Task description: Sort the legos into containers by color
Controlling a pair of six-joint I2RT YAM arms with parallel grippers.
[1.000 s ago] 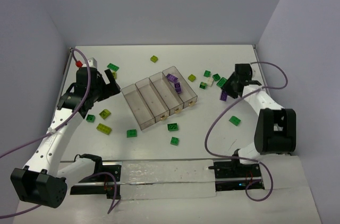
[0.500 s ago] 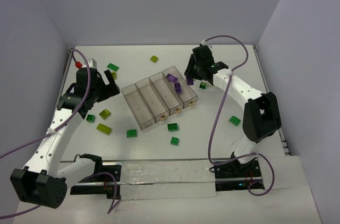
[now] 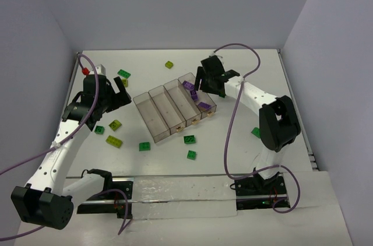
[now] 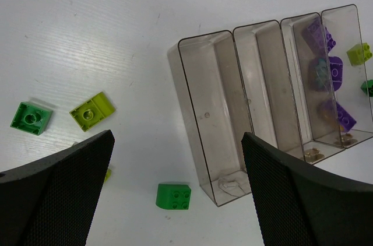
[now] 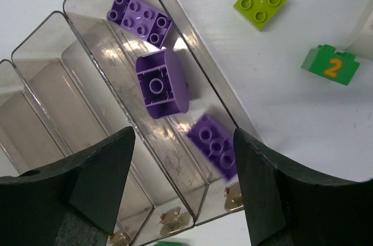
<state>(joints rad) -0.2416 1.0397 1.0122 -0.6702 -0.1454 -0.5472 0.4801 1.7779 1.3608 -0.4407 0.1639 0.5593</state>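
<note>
Right wrist view: right gripper (image 5: 183, 170), jaws apart and empty, over the end compartment (image 5: 198, 53), evidently reserved for purple legos (image 5: 156, 85).

A yellow number 2 is printed on the side face of a dark green brick (image 5: 330, 66). The brick lies on the white table (image 5: 280, 118), to the right of the clear tray (image 5: 198, 59) and apart from it. Nothing else is legible.
</note>
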